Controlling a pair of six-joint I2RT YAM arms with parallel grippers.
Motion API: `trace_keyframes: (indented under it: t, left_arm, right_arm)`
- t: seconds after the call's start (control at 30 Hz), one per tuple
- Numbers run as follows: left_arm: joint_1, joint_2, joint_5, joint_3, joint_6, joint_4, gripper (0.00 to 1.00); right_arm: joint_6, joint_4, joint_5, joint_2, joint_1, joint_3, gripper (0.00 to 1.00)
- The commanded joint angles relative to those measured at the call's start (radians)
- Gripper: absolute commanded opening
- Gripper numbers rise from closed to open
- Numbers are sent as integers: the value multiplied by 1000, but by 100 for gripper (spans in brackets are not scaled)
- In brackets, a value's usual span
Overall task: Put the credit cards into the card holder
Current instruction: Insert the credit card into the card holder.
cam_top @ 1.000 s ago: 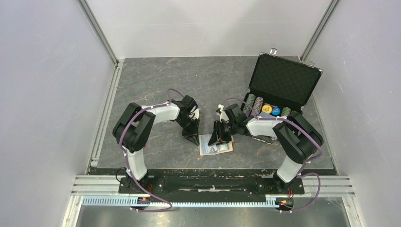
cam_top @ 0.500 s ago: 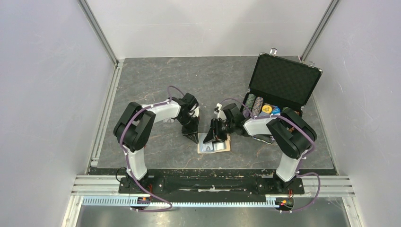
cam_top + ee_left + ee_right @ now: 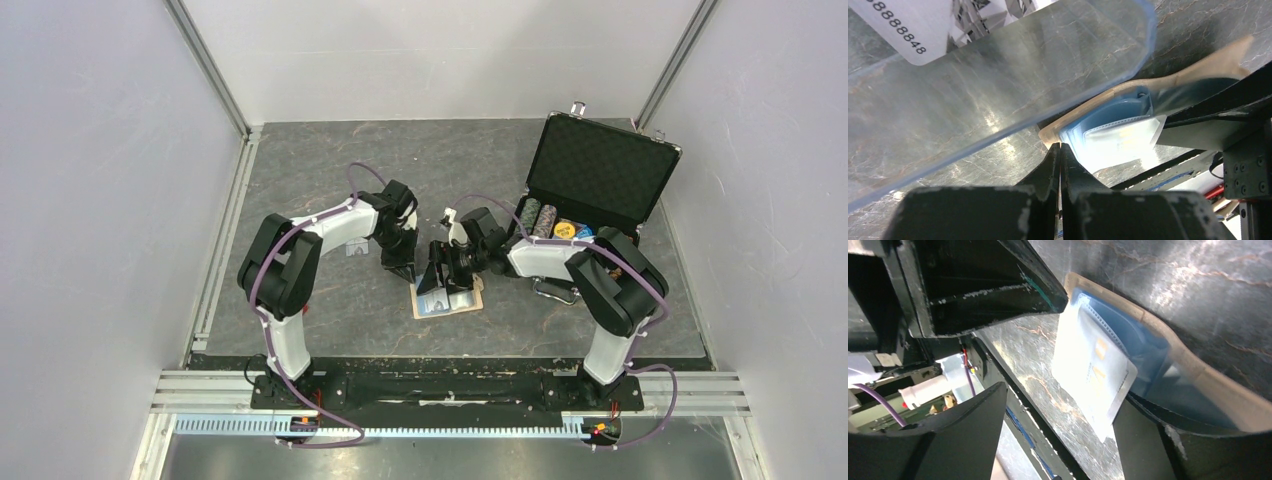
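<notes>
The card holder (image 3: 450, 299) lies open on the grey table, tan outside with blue pockets (image 3: 1143, 347). One pale credit card (image 3: 1093, 372) sticks halfway out of a blue pocket (image 3: 1108, 112), its free end raised above the table. My right gripper (image 3: 1063, 400) is open around that end, and the card's corner (image 3: 1120, 135) lies against the right finger (image 3: 1148, 440). The left gripper (image 3: 1060, 147) is shut, its tips against the holder's tan corner (image 3: 1070, 282). A clear, blue-edged sheet (image 3: 1013, 75) with a white numbered patch fills the left wrist view's upper left.
An open black case (image 3: 595, 185) with poker chips stands at the back right, close behind the right arm. A small pale piece (image 3: 355, 250) lies on the table under the left arm. White walls and metal rails enclose the table.
The right gripper's jaws have opened wide and let go of the card. Both grippers and the card holder have shifted a little away from the bases.
</notes>
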Motion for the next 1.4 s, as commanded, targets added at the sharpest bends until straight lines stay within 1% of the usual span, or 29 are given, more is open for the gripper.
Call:
trace_keyframes:
  t: [0.0,0.2,0.37,0.5,0.6,0.73,0.83,0.87,0.93,1.07,1.1,1.2,1.27,1.3,1.37]
  left_arm:
    - [0,-54,-8,6,43,-4,2]
    - [0,-62,59,-7,36,6,2]
    - [0,-76,83,-15,26,10,5]
    - [2,-91,123,-33,6,35,11]
    - [2,-97,152,-45,-6,48,22]
    - [1,-112,193,-67,-35,77,32]
    - [0,-118,212,-85,-63,106,34]
    - [1,-117,212,-89,-68,110,35]
    - [0,-119,211,-93,-79,116,35]
    - [0,-119,204,-101,-105,129,35]
    - [0,-119,200,-101,-110,128,35]
    - [0,-119,174,-103,-119,122,37]
    - [0,-124,158,-105,-125,117,41]
    - [0,-125,155,-108,-132,117,43]
    - [0,-131,154,-115,-148,122,44]
  right_arm:
    - [-105,-170,88,-33,-2,12,79]
    - [-142,-245,97,-45,0,53,85]
    - [-182,-313,121,-59,0,85,84]
    - [-228,-371,148,-62,0,114,76]
    - [-258,-403,160,-64,0,138,72]
    - [-273,-411,146,-69,0,154,68]
    - [-273,-404,122,-53,1,141,64]
    - [-269,-401,106,-44,0,135,61]
    - [-249,-386,72,-32,0,115,51]
    - [-200,-334,6,-20,0,81,41]
    - [-194,-332,-4,-14,0,82,40]
    - [-183,-328,-28,3,0,102,40]
    - [-177,-325,-50,18,0,126,44]
    - [-185,-334,-51,21,0,138,48]
    - [-230,-413,-7,22,-1,186,59]
